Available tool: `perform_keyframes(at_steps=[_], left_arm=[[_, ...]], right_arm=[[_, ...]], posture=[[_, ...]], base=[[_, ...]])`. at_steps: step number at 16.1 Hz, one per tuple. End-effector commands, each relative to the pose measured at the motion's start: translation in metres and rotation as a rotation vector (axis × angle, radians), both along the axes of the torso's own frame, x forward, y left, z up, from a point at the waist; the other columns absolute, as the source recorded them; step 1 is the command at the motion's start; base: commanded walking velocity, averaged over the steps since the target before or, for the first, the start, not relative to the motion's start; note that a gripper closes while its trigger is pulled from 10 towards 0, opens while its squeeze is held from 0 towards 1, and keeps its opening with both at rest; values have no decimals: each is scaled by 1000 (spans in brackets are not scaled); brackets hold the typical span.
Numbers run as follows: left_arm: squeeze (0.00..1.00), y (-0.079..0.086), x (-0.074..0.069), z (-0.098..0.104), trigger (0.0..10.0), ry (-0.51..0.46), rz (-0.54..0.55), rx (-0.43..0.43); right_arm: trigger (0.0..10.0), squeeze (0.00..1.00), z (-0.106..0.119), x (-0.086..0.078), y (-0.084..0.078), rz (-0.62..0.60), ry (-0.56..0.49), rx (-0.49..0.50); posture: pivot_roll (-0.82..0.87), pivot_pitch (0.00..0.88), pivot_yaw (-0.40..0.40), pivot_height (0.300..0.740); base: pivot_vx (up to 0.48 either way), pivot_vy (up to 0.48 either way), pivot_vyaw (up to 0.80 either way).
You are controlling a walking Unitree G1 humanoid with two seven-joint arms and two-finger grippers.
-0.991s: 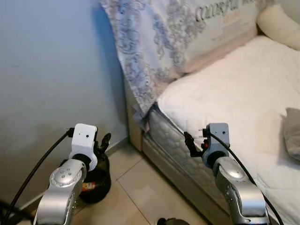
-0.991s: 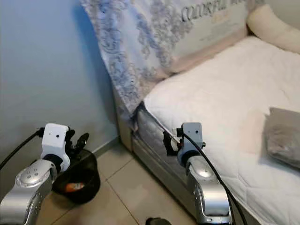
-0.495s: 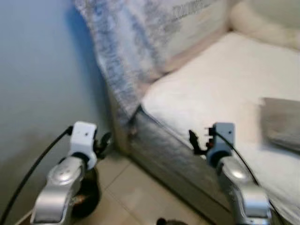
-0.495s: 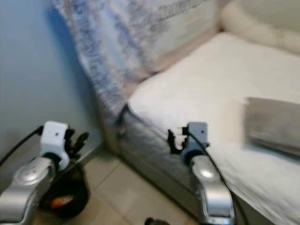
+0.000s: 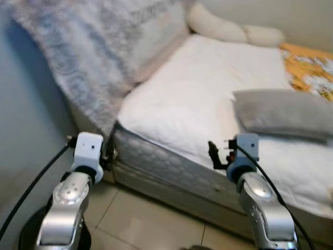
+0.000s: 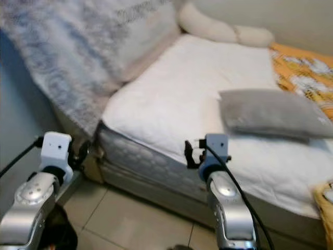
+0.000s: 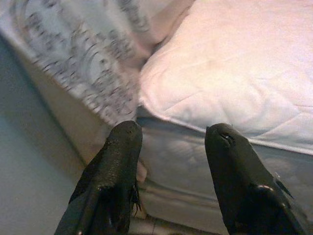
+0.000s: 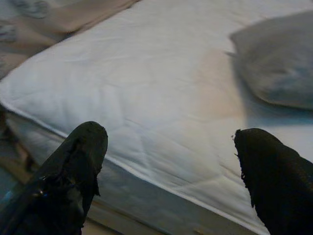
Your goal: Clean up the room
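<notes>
Ahead of you the bed (image 5: pixel 177 99) runs from the near left to the far right. A patterned blanket (image 5: pixel 78 57) hangs over its left end against the wall (image 5: pixel 26 135). One pillow (image 5: pixel 278 112) lies on the mattress to your right, two more (image 5: pixel 229 31) at the far end. Tiled floor (image 5: pixel 151 224) lies below.

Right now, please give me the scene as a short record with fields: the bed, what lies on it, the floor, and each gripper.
bed: white quilted mattress, bare, its corner toward the robot
on the bed: grey pillow; cream bolster at the far end; orange patterned cloth at the far right
headboard side: grey patterned fabric leaning against the wall
floor: beige tiles
left gripper: open, empty, before the mattress corner
right gripper: open, empty, held before the mattress edge
</notes>
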State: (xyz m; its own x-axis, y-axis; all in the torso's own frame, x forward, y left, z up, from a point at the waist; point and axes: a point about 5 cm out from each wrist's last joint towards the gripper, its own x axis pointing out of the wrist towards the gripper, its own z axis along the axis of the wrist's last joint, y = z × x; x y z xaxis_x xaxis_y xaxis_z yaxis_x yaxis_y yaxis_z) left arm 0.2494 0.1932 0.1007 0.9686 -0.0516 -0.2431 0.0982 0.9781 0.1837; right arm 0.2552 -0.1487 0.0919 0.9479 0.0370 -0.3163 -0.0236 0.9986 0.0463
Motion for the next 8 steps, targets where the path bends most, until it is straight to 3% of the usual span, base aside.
perform_keyframes(at_steps=[1,4,7,8], left_arm=[[0,-5,4,3,10000,-20,-16,3],[0,-5,4,2,10000,-31,-29,-33],[0,-5,4,2,10000,-50,-24,-52],[0,-5,4,3,10000,-56,-18,-54]], right_arm=[[10000,1000,0,0,-8,-26,-5,-23],[10000,1000,0,-1,-8,-30,-13,-42],[10000,1000,0,-1,-9,-37,-17,-52],[10000,1000,0,0,-9,-34,-24,-53]], posture=[[-43,0,-3,740],[-53,0,2,740],[-52,0,2,740],[-51,0,2,740]], base=[[0,0,-694],[0,0,-696],[290,0,-600],[356,0,0]])
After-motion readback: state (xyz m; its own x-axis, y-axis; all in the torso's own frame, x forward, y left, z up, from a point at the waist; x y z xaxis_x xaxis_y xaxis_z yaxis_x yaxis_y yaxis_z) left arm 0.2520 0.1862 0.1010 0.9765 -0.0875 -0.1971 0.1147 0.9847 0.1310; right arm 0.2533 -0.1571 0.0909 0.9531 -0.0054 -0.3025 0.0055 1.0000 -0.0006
